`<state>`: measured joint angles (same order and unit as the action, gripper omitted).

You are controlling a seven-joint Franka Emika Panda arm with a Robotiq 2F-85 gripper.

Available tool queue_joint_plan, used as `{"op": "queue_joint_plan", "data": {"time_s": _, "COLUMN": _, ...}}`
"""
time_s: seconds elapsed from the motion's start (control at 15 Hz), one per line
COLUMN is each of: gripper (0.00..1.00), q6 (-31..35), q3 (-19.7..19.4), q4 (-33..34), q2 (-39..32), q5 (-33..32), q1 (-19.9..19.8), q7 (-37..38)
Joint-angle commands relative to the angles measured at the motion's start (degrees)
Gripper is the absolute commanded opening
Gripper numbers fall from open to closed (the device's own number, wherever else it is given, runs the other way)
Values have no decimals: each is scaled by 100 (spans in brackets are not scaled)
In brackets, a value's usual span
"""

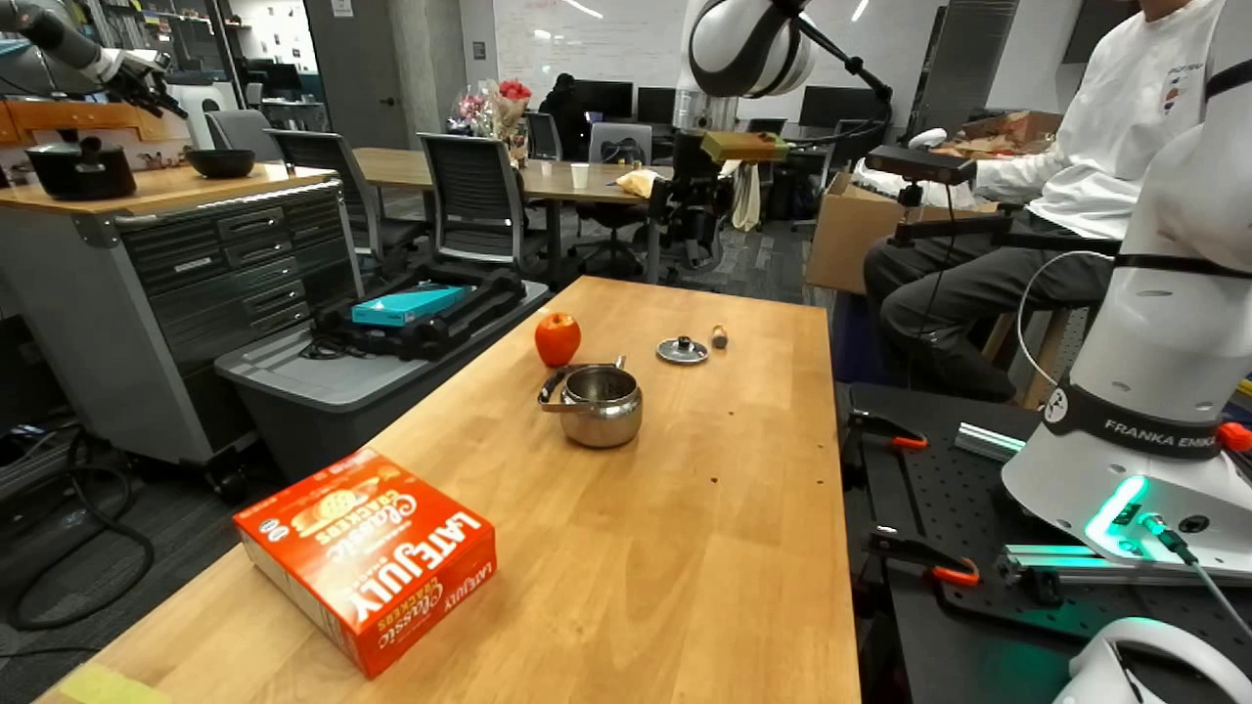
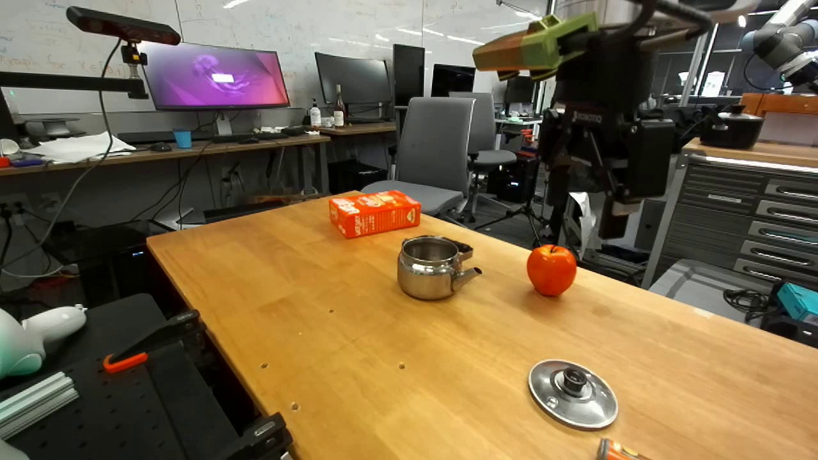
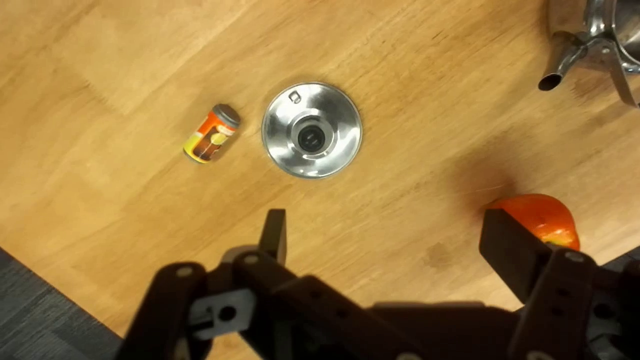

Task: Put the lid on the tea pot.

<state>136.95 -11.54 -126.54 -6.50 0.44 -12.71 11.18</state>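
Observation:
The lid (image 1: pixel 682 352) is a round silver disc with a dark knob. It lies flat, knob up, on the wooden table; it also shows in an exterior view (image 2: pixel 555 404) and in the wrist view (image 3: pixel 280 137). The steel tea pot (image 1: pixel 602 420) stands upright without its lid, open at the top; it also shows in an exterior view (image 2: pixel 428 281). Only its spout side (image 3: pixel 600 22) shows at the wrist view's upper right corner. My gripper (image 3: pixel 385 212) is open and empty, high above the table; it also shows in both exterior views (image 1: pixel 696 235) (image 2: pixel 585 220).
A red apple (image 1: pixel 558 340) stands near the pot, partly behind a finger in the wrist view (image 3: pixel 550 220). A small orange can (image 3: pixel 210 137) lies beside the lid. An orange cracker box (image 1: pixel 372 557) lies at the table's other end. A person sits beside the table.

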Motion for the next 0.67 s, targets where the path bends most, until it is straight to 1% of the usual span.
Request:
{"op": "queue_joint_plan", "data": {"time_s": 0.0, "gripper": 100, "q6": 43, "q3": -65, "q4": 417, "q2": -494, "q5": 201, "q1": -51, "q7": -133}}
{"op": "queue_joint_plan", "data": {"time_s": 0.27, "gripper": 100, "q6": 281, "q3": -47, "q4": 506, "q2": -818, "q5": 358, "q1": -106, "q7": -162}}
{"op": "queue_joint_plan", "data": {"time_s": 0.6, "gripper": 100, "q6": 386, "q3": 0, "q4": 506, "q2": -1191, "q5": 498, "q1": -110, "q7": -231}}
